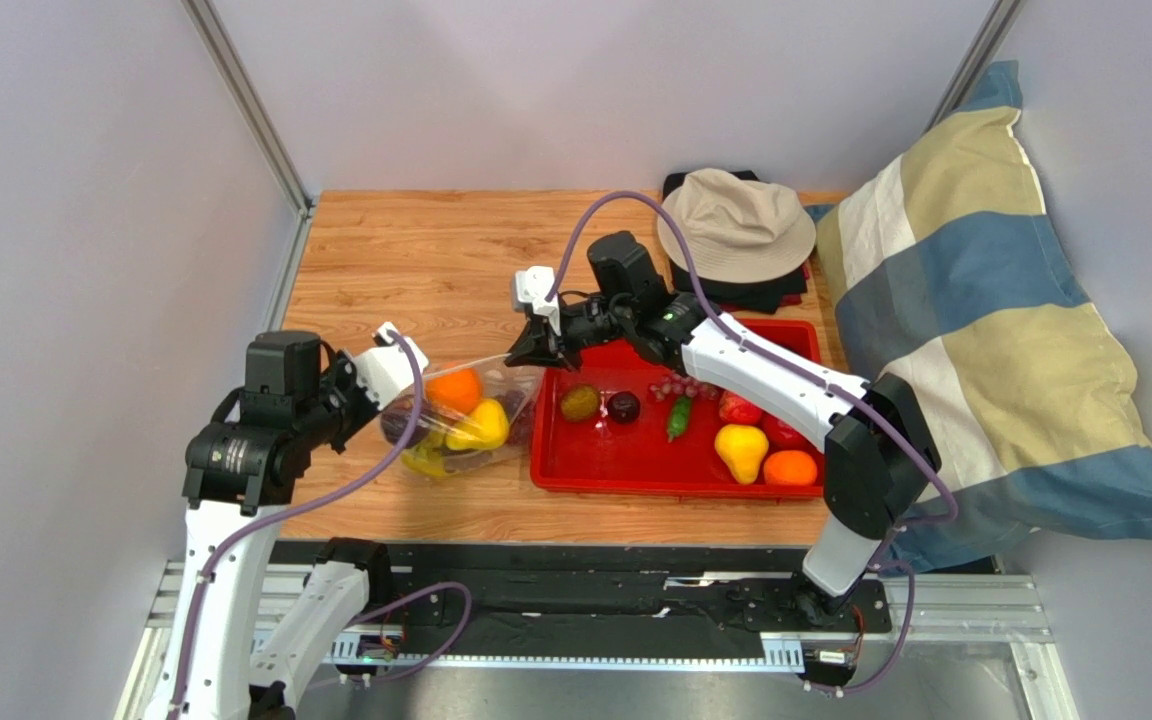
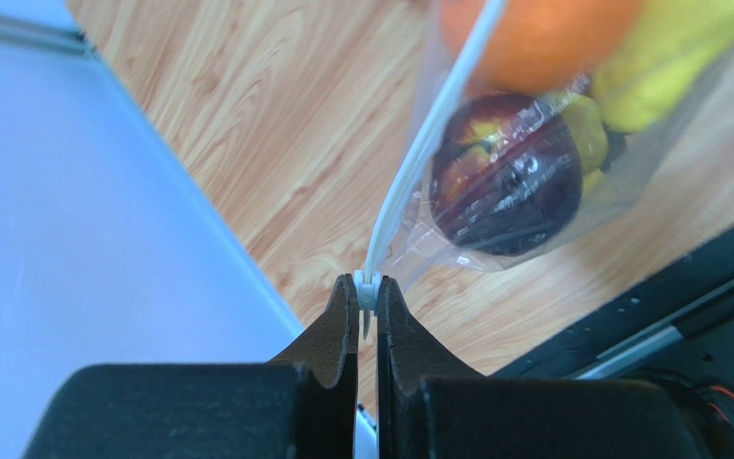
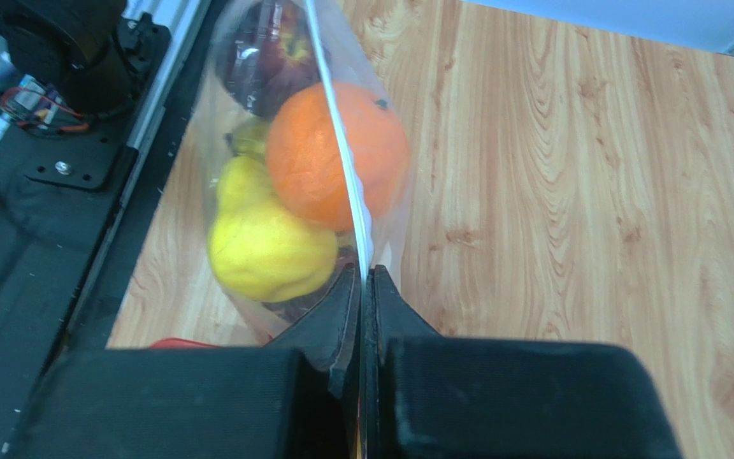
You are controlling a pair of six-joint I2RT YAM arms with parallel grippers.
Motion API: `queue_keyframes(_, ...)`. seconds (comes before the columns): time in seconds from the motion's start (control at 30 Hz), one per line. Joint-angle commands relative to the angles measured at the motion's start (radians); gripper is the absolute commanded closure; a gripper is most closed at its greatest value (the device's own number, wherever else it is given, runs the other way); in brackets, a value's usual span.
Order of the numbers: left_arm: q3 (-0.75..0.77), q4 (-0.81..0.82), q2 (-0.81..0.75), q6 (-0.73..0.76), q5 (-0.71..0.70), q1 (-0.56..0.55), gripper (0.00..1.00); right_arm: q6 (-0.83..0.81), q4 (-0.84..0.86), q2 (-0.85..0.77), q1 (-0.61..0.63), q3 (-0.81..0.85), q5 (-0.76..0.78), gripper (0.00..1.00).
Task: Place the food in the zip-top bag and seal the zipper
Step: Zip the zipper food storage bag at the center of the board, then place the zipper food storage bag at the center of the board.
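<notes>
The clear zip-top bag (image 1: 462, 420) hangs between my two grippers just left of the red tray. It holds an orange (image 1: 453, 390), a yellow fruit (image 1: 480, 428), a dark red apple (image 2: 505, 186) and other pieces. My left gripper (image 1: 387, 365) is shut on the zipper (image 2: 419, 143) at the bag's left end, with the white slider (image 2: 368, 289) between its jaws. My right gripper (image 1: 515, 353) is shut on the zipper (image 3: 337, 143) at the right end. The zipper runs taut as a white line between them.
The red tray (image 1: 567, 473) holds a green fruit (image 1: 581, 402), dark plum (image 1: 623, 407), grapes (image 1: 675, 389), green pepper (image 1: 678, 419), yellow pear (image 1: 742, 450), orange (image 1: 791, 468) and red pieces. A beige hat (image 1: 737, 221) on dark cloth lies behind. A striped pillow (image 1: 988, 315) lies right.
</notes>
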Motion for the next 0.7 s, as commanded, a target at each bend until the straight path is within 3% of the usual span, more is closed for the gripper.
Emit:
queue_keyframes(0.0,0.067,0.137,0.068,-0.116,-0.253,0.014,1.0,0.105,-0.006,0.016,0.045,0.105,-0.04,1.0)
queue_keyframes(0.47,0.08,0.097,0.037,-0.13,-0.269,0.014,1.0,0.31,-0.262,0.173,0.102,0.395,-0.29,1.0)
queue_keyframes(0.67,-0.015,0.23,0.127,-0.122,-0.264,0.014,1.0,0.413,-0.253,0.374,0.04,0.563,-0.202,1.0)
